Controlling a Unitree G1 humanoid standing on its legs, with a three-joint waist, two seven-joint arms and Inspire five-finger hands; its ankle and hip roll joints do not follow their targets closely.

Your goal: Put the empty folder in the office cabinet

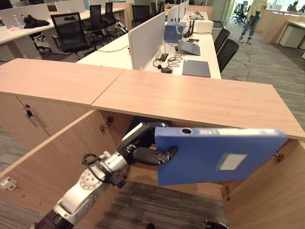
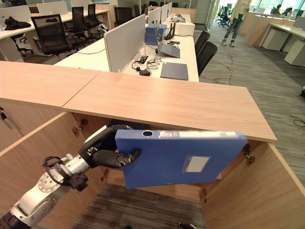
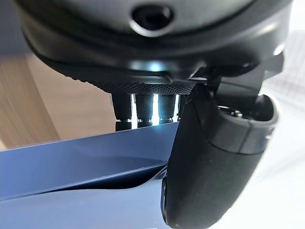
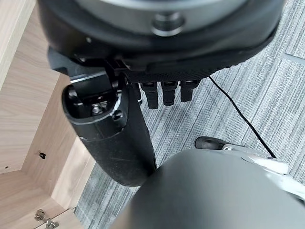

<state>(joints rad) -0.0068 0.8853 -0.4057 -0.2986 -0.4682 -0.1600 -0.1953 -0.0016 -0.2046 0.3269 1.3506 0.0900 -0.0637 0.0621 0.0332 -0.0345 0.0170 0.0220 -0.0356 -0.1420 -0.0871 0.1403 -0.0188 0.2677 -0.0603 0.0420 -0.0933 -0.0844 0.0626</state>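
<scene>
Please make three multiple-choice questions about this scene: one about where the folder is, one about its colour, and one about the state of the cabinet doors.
1. Where is the folder?
A. Lying on the cabinet top
B. Held in front of the cabinet opening, below its top
C. On the floor

2. What colour is the folder?
A. Red
B. Green
C. Blue

3. How are the cabinet doors?
A. Swung open
B. Closed
C. Removed

Answers: 1 B, the left hand pinches its edge there, thumb on the front. 2 C, its cover is blue. 3 A, both wooden doors stand out towards the robot.
</scene>
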